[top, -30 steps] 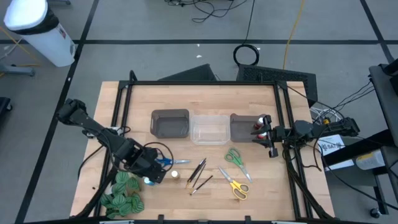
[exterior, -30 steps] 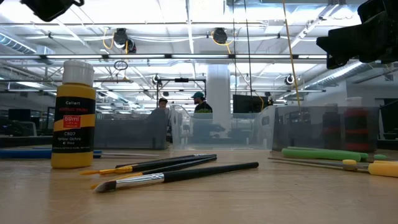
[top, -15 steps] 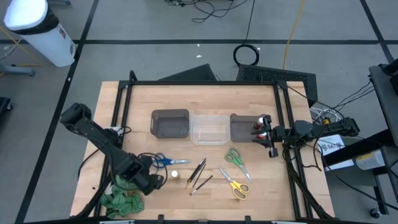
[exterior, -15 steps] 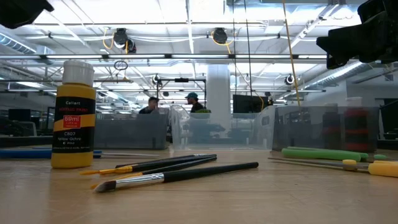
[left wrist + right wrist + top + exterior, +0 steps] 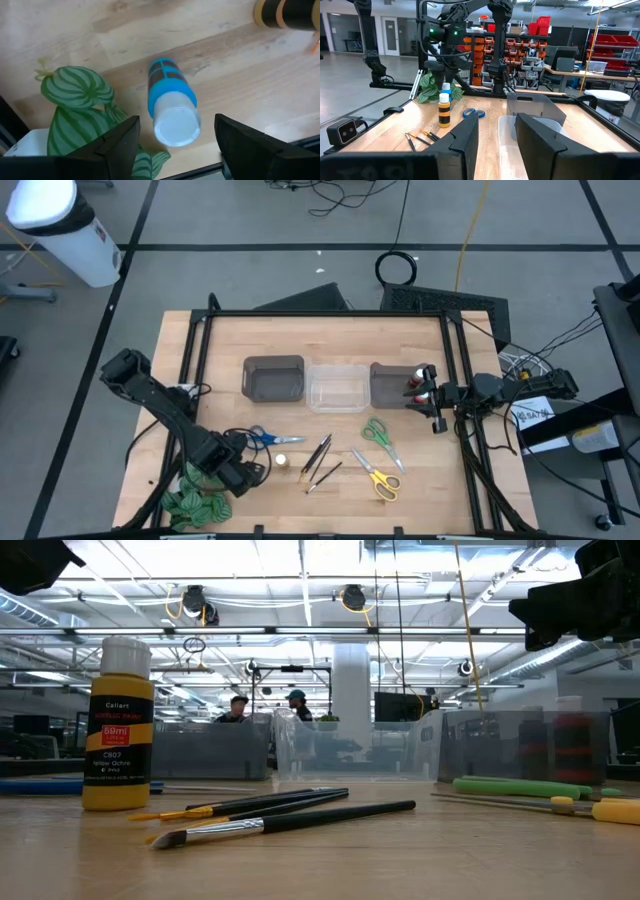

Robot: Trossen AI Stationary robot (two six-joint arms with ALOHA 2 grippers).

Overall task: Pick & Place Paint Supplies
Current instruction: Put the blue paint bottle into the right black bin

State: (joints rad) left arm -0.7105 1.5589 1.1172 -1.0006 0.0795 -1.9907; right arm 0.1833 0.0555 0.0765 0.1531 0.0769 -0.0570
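Overhead, lower left of frame, our left gripper (image 5: pixel 243 471) hangs with jaws apart directly above a blue-banded paint bottle (image 5: pixel 170 102), standing upright beside the leafy bunch (image 5: pixel 82 112); our right gripper (image 5: pixel 432 397) waits open, far right

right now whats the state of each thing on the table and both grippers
left gripper: open, above the blue bottle
blue bottle: upright, beside the leafy bunch
yellow bottle: upright, capped
brushes: lying flat
blue scissors: flat
green scissors: flat
yellow scissors: flat
clear bin: empty
right gripper: open, at the right bin
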